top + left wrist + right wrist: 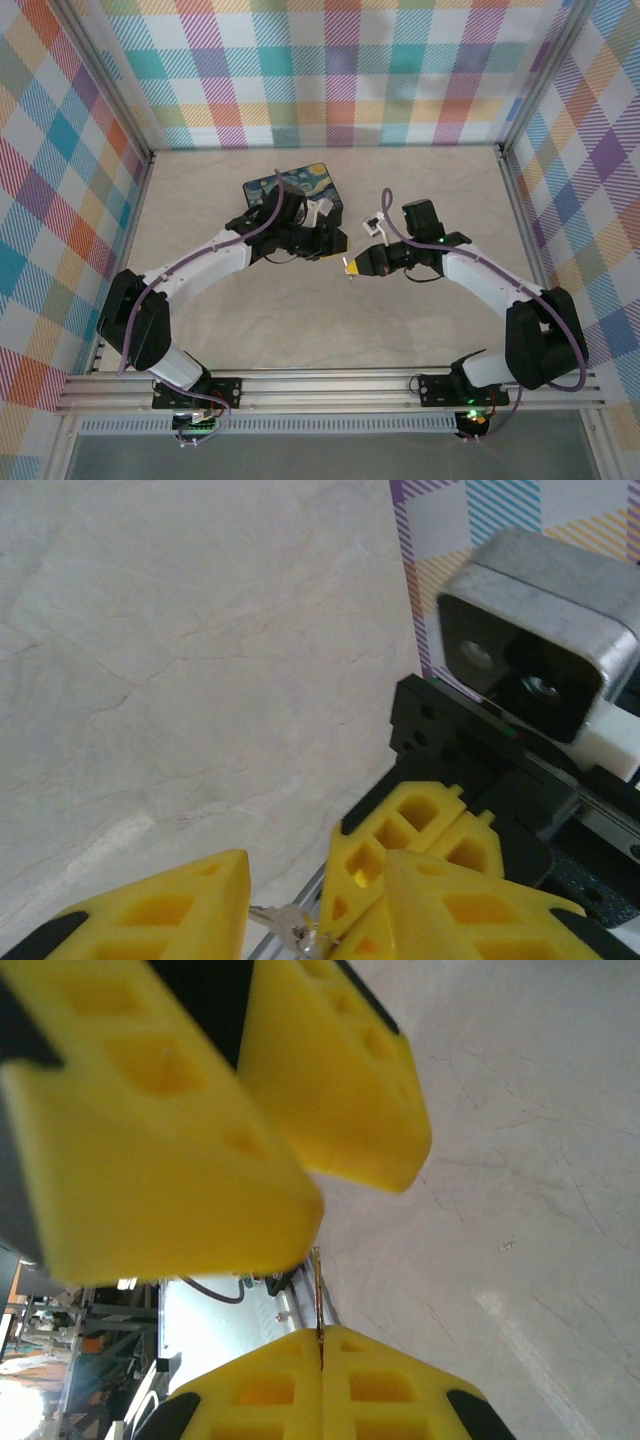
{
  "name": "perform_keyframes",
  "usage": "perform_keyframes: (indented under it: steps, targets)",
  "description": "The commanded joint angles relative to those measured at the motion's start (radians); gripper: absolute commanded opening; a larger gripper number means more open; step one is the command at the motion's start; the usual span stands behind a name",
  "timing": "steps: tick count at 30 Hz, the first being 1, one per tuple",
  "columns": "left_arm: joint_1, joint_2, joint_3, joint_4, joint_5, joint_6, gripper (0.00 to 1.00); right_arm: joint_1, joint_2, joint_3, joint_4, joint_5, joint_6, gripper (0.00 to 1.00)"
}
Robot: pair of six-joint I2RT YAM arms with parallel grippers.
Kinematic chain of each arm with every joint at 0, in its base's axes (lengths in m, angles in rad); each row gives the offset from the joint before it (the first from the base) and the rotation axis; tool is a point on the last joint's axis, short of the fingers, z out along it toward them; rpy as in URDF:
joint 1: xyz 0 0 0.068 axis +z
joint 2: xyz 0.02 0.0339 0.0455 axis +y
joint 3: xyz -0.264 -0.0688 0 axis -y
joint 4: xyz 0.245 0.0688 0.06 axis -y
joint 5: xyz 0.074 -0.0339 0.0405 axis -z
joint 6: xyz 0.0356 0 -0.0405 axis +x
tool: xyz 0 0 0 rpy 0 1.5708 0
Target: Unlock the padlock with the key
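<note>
The two claws are close together just off the near corner of the painted box (295, 188), above the bare tabletop (250, 320). The right claw (320, 1350) is closed flat on the key (318, 1295). The key stands edge-on between its fingertips as a thin grey sliver, its free end pointing at the left claw (320, 880). The left claw's fingers are apart at a narrow gap, and the right claw's tips are still just short of them. A small silvery bit (292, 927) shows in that gap, and it is the key's end. The padlock itself I cannot make out. The dark patch between the left fingers in the right wrist view is only the claw's body.

Judging from this, the step in hand is passing the key from the right claw to the left on the near side of the box. To do it well, the key needs to sit square in the right claw so it does not swivel when the left claw takes hold. The approach wants to be slow and straight along the key's own line, with small corrections rather than a push. The left claw should close on the key, without pinching the right claw's tips. A dropped key would lie flat on the tabletop by the box, hard to pick up
</note>
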Motion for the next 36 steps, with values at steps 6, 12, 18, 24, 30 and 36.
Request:
perform_keyframes:
  steps: [6, 12, 18, 24, 30, 36]
  targets:
    - [-0.009, -0.008, -0.009, 0.036, 0.032, 0.036, 0.32, -0.018, 0.019, 0.036, 0.035, -0.023, 0.009, 0.07]
    - [-0.009, -0.010, -0.019, 0.038, 0.031, 0.040, 0.31, -0.032, 0.024, 0.033, 0.069, -0.035, 0.036, 0.07]
    - [-0.009, -0.008, -0.020, 0.058, 0.043, 0.030, 0.26, -0.032, 0.042, 0.045, 0.093, -0.047, 0.056, 0.07]
    - [-0.009, -0.008, -0.025, 0.062, 0.046, 0.030, 0.19, -0.033, 0.049, 0.049, 0.103, -0.060, 0.064, 0.07]
    - [-0.009, -0.009, -0.029, 0.056, 0.040, 0.032, 0.09, -0.033, 0.047, 0.047, 0.114, -0.056, 0.074, 0.07]
    - [-0.007, -0.006, -0.012, 0.012, -0.015, 0.020, 0.00, -0.033, 0.049, 0.054, 0.098, -0.041, 0.068, 0.16]
